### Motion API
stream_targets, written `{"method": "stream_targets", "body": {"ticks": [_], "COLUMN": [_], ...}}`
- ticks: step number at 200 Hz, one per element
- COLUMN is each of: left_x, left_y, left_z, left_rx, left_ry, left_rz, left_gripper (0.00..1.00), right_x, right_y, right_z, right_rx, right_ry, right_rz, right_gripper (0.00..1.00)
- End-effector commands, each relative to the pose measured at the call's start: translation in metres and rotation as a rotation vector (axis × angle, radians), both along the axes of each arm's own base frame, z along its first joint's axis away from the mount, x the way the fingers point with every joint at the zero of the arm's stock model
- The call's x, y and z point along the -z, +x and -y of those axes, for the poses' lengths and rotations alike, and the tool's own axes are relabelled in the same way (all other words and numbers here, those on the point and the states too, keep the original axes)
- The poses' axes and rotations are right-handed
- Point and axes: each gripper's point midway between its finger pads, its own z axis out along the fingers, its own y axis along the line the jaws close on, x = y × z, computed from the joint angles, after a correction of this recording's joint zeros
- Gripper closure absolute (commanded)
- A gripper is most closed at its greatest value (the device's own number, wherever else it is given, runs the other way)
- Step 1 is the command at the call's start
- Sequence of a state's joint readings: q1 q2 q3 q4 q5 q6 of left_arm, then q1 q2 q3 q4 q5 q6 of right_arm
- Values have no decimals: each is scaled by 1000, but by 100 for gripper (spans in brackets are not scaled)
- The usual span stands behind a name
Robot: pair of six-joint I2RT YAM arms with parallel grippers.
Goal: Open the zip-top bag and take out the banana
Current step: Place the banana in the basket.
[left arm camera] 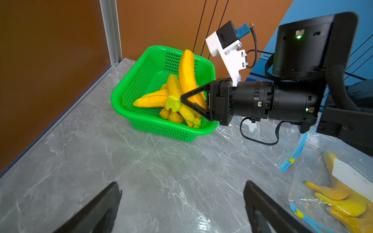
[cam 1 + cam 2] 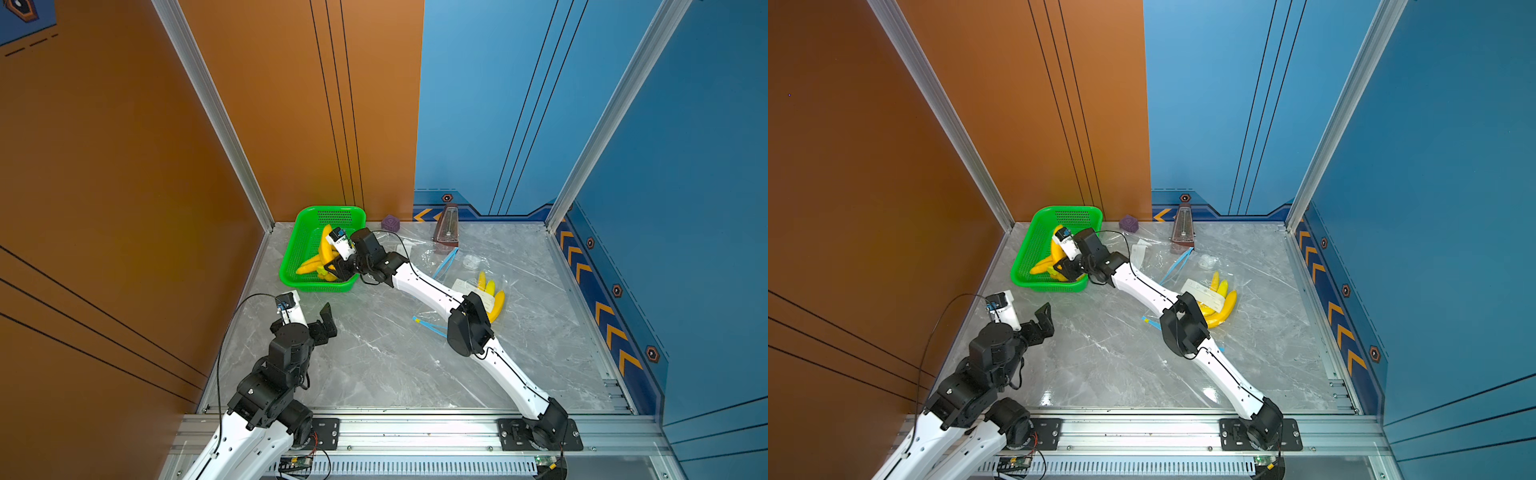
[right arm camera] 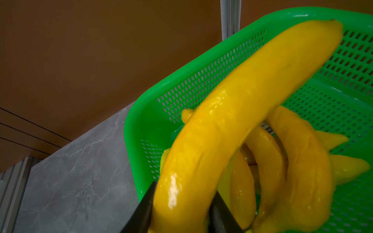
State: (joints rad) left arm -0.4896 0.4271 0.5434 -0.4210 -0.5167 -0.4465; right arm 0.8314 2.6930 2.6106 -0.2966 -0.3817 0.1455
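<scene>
Against the back wall of the counter (image 2: 374, 357), a purple cube (image 2: 390, 223) and a brown metronome (image 2: 446, 226) are standing side by side but apart, with the cube near the green basket (image 2: 309, 216) that is sitting in the far left corner. Just in front of the metronome, a second clear bag (image 2: 428, 251) is lying flat with its blue zip strip (image 2: 445, 261) showing. Toward the right side, a zip-top bag (image 2: 469, 286) with a white label is lying on the counter with yellow bananas (image 2: 496, 303) showing inside it. The right arm's black elbow is hanging over the near end of this bag and hiding part of it in both top views, while the white forearm is stretching across the counter to the basket.

The right pincer (image 3: 181, 209) is reaching over the basket's right rim and gripping a banana (image 3: 252, 96) close to its stem end, one black finger pressing on each side. That banana is curving upward, its tip rising above the far rim, and it is separate from the other bananas joined at a greenish stem (image 1: 173, 102), with more yellow fruit lying on the basket floor beneath.

The left pincer (image 1: 181, 182) is hovering over bare counter in front of the basket, its jaws standing spread wide and holding nothing, well apart from both bags
</scene>
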Motion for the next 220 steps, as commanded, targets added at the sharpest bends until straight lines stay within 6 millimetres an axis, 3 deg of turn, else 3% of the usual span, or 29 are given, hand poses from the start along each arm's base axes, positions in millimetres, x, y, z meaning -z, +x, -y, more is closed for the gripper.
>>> {"method": "stream_targets", "body": {"ticks": [1, 44, 74, 99, 133, 163, 220], "left_x": [7, 7, 7, 7, 8, 8, 8], "left_y": [-3, -2, -2, -2, -2, -2, 0], "left_z": [-6, -6, -6, -7, -8, -9, -7], "left_rx": [-25, -28, -23, -29, -35, -37, -32], "left_ry": [5, 5, 5, 4, 8, 9, 11], "left_rz": [-14, -16, -17, -14, -18, -16, -26], "left_gripper": [3, 3, 3, 2, 2, 2, 2], "right_x": [-4, -12, -3, 3, -17, -37, -67], "right_y": [13, 30, 34, 32, 24, 19, 23], "right_z": [-1, -9, -11, -9, -9, -4, 36], "right_rx": [22, 33, 51, 50, 56, 64, 205], "right_ry": [71, 247, 244, 208, 178, 157, 65], "right_rz": [-26, -57, -60, -69, -23, 6, 57], "right_gripper": [71, 69, 67, 53, 43, 41, 35]}}
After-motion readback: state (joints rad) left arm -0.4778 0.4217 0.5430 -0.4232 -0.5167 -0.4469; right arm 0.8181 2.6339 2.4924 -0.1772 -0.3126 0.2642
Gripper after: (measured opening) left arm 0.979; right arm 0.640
